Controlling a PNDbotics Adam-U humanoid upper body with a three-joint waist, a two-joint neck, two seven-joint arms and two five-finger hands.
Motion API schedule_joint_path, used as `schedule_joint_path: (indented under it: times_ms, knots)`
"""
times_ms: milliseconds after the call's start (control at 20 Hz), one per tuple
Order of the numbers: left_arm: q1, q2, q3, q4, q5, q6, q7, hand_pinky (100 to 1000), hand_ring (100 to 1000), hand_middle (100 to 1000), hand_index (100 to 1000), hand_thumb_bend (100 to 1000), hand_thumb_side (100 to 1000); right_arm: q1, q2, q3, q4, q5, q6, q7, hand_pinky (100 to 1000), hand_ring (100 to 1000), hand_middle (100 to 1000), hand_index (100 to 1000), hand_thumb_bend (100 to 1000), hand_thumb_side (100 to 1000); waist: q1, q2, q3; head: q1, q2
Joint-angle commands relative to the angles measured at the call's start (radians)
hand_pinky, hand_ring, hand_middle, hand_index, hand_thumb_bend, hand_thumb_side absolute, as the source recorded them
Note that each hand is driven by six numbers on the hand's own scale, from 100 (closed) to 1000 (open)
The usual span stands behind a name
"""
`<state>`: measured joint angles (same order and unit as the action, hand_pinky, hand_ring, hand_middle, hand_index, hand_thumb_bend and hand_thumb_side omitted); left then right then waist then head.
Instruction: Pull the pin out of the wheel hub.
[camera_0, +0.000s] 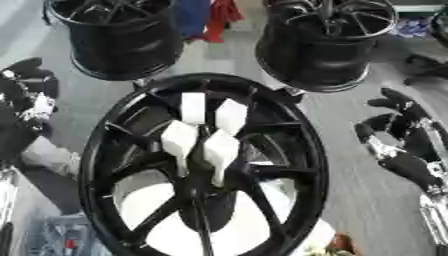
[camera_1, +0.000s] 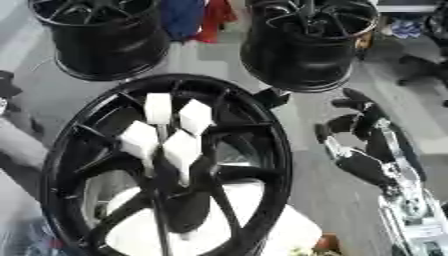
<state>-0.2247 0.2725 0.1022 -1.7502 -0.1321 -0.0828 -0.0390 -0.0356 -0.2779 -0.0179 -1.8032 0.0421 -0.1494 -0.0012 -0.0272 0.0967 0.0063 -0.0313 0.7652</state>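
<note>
Item one: a large black wheel hub (camera_0: 206, 170) is filling the middle of the view, face up toward the camera, its spokes fanning out from the centre over something white lying beneath. Four white blocks (camera_0: 203, 132) are sitting clustered at the hub's centre, two higher and two lower, touching or nearly touching one another (these look like the heads of the pins, though their stems are not clearly showing).

Item two: the right hand (camera_1: 363, 132) is hovering just beside the hub's right rim, well clear of the white blocks, its fingers spread apart and lightly bent, gripping nothing.

Item three: the left hand (camera_0: 26, 95) is showing at the left edge, level with the hub's upper rim, dark and partly cropped; whether its fingers are spread or curled I cannot tell.

Item four: two further black wheels are standing behind, one at upper left (camera_0: 114, 37) and one at upper right (camera_0: 328, 42), well apart from each other. Between them, blue and red cloth (camera_0: 208, 17) is hanging at the top edge.
</note>
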Motion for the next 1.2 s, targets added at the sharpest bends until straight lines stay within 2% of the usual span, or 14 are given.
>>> schedule_joint_path:
  times_ms: [50,650,750,900,1000,1200]
  knots:
    - [-0.017,0.028,0.002,-0.025,-0.001,-0.001,-0.004,471,627,658,843,329,547,-0.011,-0.016,-0.004,-0.014,0.001,-0.002,0.000,636,623,757,912,379,256,0.002,-0.008,-0.002,-0.004,0.005]
    - [-0.030,0.048,-0.004,-0.030,-0.001,-0.004,-0.012,475,629,661,842,330,534,-0.010,-0.016,-0.003,-0.013,0.001,-0.002,0.000,636,624,758,911,377,256,0.002,-0.009,-0.003,-0.005,0.005]
    - [-0.051,0.106,-0.022,-0.042,-0.003,-0.011,-0.032,482,634,664,842,329,524,-0.010,-0.017,-0.002,-0.013,0.002,-0.002,0.002,636,624,758,912,376,256,0.005,-0.009,-0.007,-0.003,0.005]
    - [-0.099,0.243,-0.066,-0.068,-0.011,-0.029,-0.096,512,659,688,854,322,519,-0.010,-0.022,0.000,-0.011,0.002,-0.001,0.003,636,624,758,912,377,255,0.010,-0.011,-0.014,0.000,0.005]
    - [-0.145,0.345,-0.103,-0.077,-0.016,-0.047,-0.161,541,672,701,858,317,511,-0.009,-0.024,0.001,-0.010,0.003,-0.001,0.004,636,624,758,912,378,255,0.015,-0.012,-0.020,0.004,0.005]
    - [-0.248,0.488,-0.189,-0.076,-0.020,-0.102,-0.337,618,700,728,873,299,490,-0.009,-0.028,0.007,-0.008,0.002,-0.002,0.010,636,624,758,912,378,254,0.022,-0.014,-0.032,0.012,0.005]
